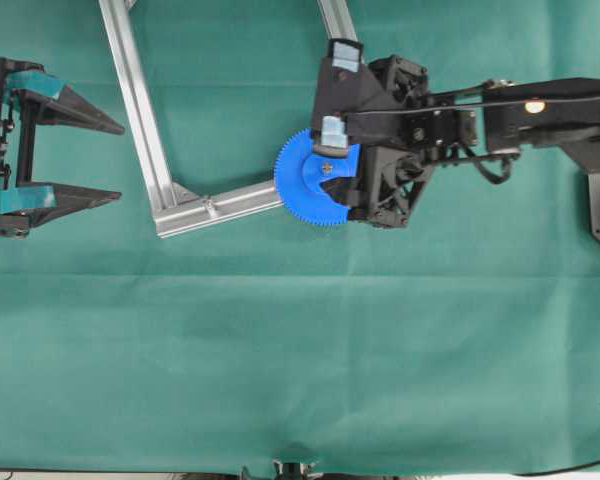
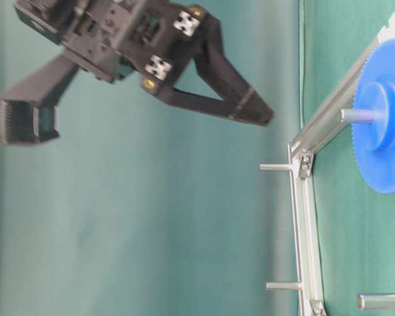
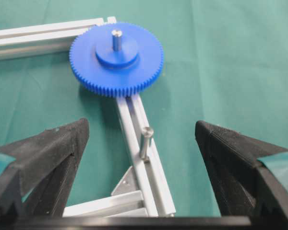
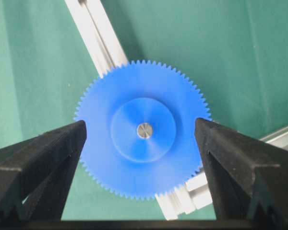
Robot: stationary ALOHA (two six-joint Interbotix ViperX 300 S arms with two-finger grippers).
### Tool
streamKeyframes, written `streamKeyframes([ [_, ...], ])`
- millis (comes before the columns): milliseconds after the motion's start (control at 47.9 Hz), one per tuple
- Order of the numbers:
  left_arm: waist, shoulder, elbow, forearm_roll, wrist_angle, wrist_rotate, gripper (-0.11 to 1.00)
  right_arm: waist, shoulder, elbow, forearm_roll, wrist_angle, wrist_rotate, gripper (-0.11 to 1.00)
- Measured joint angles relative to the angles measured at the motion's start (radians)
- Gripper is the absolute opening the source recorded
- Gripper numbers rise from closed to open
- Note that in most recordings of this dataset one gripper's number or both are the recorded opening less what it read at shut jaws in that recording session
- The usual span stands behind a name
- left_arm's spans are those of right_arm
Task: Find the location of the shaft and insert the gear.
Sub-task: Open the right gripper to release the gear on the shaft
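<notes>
My right gripper hangs above the gear with its jaws spread wide and nothing held; in the right wrist view the black fingertips flank the toothed rim, and in the table-level view the whole gripper is well clear of the frame. My left gripper, jaws also apart and empty, waits at the far left of the cloth in the overhead view, pointed toward the aluminium frame.

The gear sits threaded on the shaft: the silver pin pokes up through the raised hub, and the disc lies flat over the junction of two frame rails. A second, bare pin stands on the rail nearer my left wrist camera, beside a triangular corner bracket.

I judge the insertion itself done, with the release and retreat in hand. My next move should need only a clean pull-away of the right arm without brushing the teeth, and perhaps a check that the gear has dropped fully down; I cannot tell from these views whether its underside rests flush on the rail.

I can read no brand, label or writing; the only markings are small black-and-white checker tags on the right gripper's body.
</notes>
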Motion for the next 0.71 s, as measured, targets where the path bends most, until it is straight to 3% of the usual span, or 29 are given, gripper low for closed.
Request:
streamKeyframes([
  [710,0.000,-0.003,0.000,0.000,0.009,0.000,0.97,0.002,-0.423,0.328,-0.008,-0.308,-0.006,0.86],
])
